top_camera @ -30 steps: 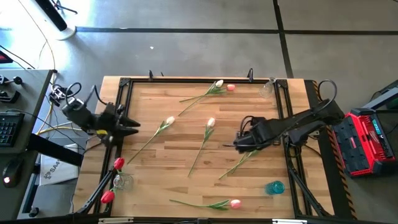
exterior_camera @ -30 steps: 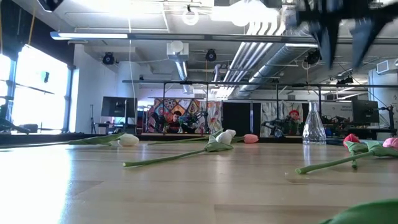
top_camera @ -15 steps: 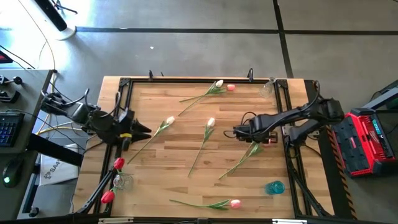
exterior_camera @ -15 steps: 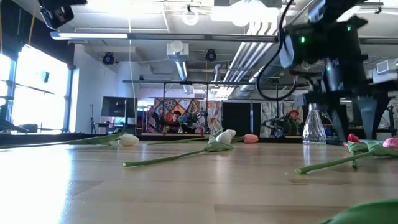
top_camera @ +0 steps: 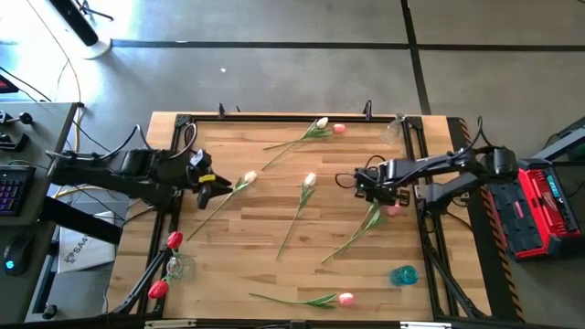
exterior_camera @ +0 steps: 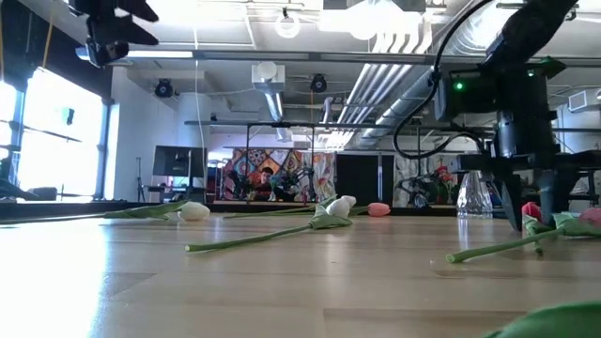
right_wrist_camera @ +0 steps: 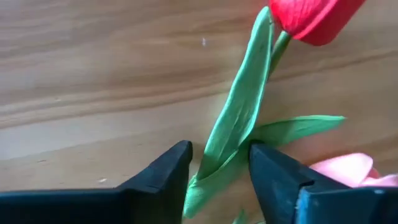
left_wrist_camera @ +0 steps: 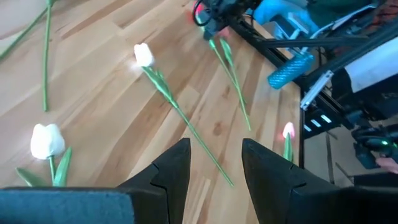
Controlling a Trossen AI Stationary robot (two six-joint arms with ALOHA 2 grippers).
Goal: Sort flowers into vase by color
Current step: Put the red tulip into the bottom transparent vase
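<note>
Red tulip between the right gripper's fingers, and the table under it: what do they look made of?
Red tulip: likely fabric or plastic; matte petals, flat uniform green leaf, so artificial. Table: wood planks with visible grain and seams, smooth finish with a light sheen.

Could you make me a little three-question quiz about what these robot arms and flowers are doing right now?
1. True or false: the left hand is holding a flower.
2. Pick one: the right hand has its fingers on either side of the leaf of a tulip. What colour is the head of that tulip? A white, B red, C yellow.
3. Fill in: the blue vase stands on the ___ arm's side.

Key: 1 false, it is open and empty. 2 B. 3 right.
</note>
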